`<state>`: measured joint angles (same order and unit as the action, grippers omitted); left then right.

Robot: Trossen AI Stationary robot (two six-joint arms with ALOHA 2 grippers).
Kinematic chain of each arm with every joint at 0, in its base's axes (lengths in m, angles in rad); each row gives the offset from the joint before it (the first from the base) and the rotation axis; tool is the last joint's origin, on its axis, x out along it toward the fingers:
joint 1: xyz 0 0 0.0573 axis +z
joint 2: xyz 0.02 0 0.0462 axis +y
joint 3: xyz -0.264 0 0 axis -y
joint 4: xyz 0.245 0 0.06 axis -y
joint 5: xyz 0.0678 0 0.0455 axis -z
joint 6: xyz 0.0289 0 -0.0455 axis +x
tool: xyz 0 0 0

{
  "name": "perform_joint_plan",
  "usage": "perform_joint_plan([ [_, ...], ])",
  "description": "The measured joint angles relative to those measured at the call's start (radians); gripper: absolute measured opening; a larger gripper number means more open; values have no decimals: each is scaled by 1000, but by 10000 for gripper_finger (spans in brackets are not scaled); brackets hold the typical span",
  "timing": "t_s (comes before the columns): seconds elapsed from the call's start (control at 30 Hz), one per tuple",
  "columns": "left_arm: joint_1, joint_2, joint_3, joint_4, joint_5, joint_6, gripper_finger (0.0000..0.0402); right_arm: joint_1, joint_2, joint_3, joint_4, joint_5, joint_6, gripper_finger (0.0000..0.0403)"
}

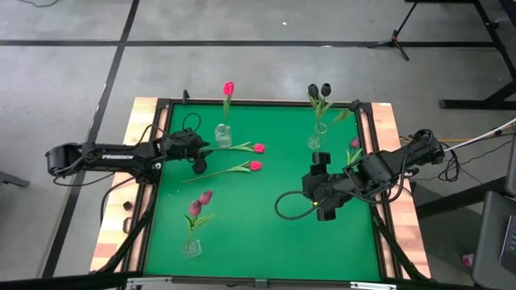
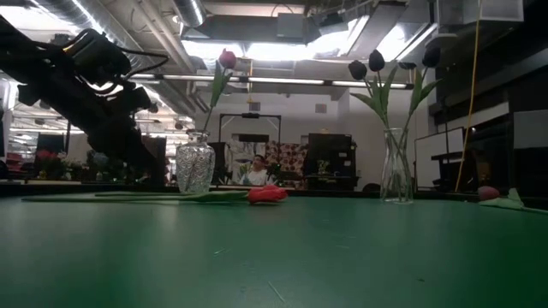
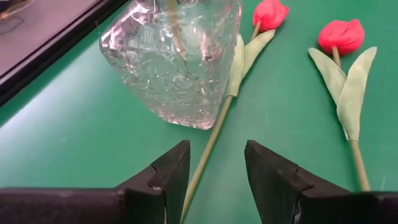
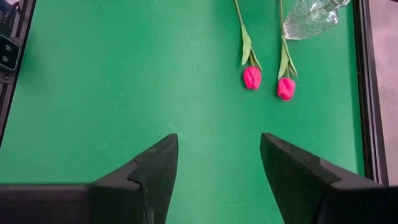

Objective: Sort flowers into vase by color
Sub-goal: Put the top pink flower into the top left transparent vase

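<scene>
Flowers [image 1: 255, 166] loose on green mat [image 1: 266, 234]

One bright pink-red tulip [image 1: 228, 88] is held upright in a clear glass vase [image 1: 222, 135] at the mat's far left. Two more pink-red tulips are laid flat beside it, stems roughly parallel: the nearer one [image 1: 258, 148] touching the vase base, the other [image 1: 255, 166] just below. Several near-black tulips [image 1: 319, 90] are stood in a slim vase [image 1: 317, 137] at the far right. Two maroon-pink tulips [image 1: 200, 203] are set in a third vase [image 1: 191, 246] at the near left. What seems another pinkish flower [image 1: 354, 144] is partly hidden at the right edge.
</scene>
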<state>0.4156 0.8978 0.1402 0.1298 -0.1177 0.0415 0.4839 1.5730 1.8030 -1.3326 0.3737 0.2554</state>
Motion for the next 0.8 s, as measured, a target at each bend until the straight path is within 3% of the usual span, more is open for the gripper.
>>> perform_joint_plan([
  [0.43, 0, 3, 0, 45, 28, 18, 151, 0, 0, 0, 0, 10, -2, 227],
  [0.8, 0, 174, -1, 104, 23, 22, 151, 0, 0, 0, 2, 11, -3, 227],
])
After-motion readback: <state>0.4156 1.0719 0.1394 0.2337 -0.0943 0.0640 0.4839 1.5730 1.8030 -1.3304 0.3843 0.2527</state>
